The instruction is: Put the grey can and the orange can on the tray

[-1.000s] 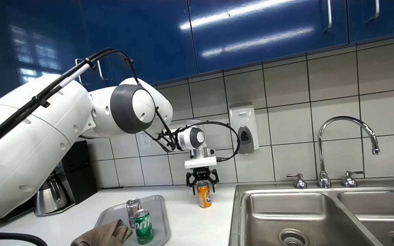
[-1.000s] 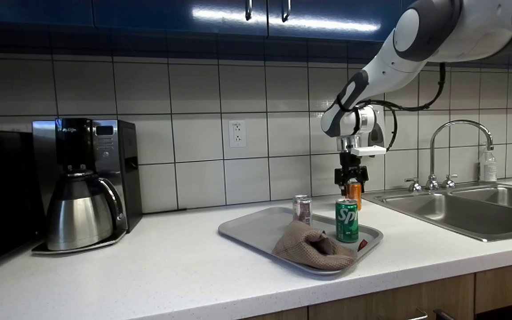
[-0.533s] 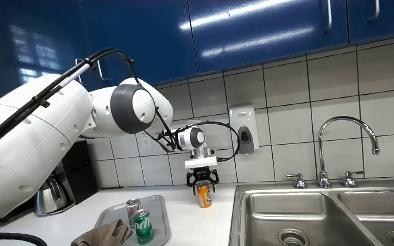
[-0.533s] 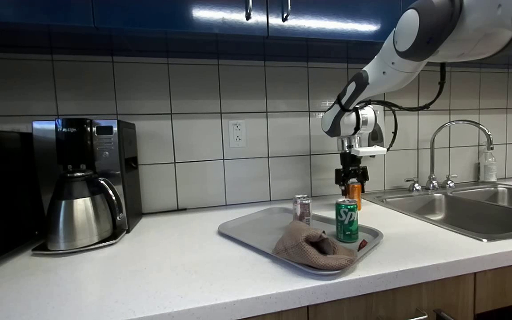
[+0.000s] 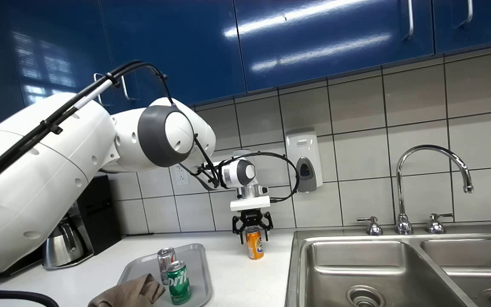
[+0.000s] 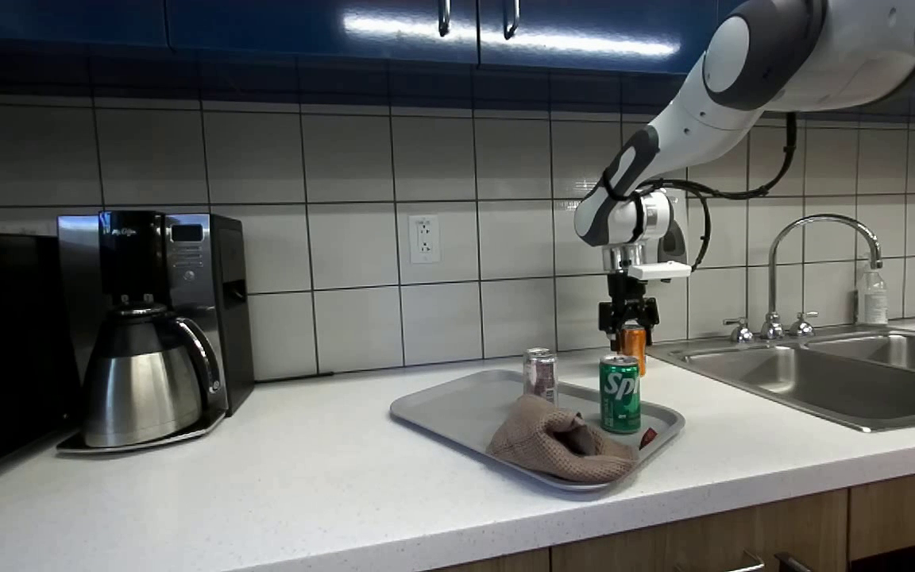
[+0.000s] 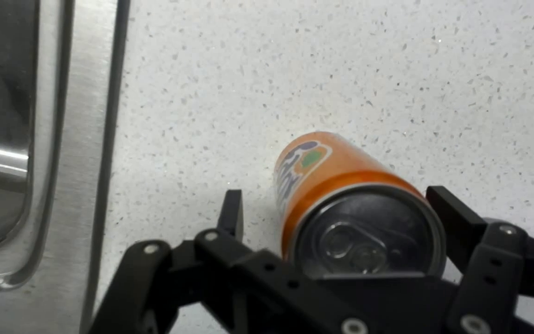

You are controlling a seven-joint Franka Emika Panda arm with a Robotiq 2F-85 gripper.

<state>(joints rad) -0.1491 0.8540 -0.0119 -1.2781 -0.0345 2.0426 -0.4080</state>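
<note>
Three cans stood upright: the grey can (image 5: 166, 257) and the green can (image 5: 179, 283) on the one tray (image 6: 453, 403), the orange can (image 7: 346, 181) on the counter (image 6: 291, 477) between tray and sink (image 6: 815, 389). The hand (image 5: 254, 239) was spread wide, a finger on each side of the orange can's top; I could not tell whether either touched it. One cloth (image 6: 549, 446) and one small red thing (image 6: 648, 438) shared the tray, and in an exterior view the green can partly hid the grey can.

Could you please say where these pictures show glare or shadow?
In both exterior views, glare streaks the cabinets; in an exterior view, the wall darkens near its top; in the wrist view, the sink gleams and the orange can has a dark lid.
</note>
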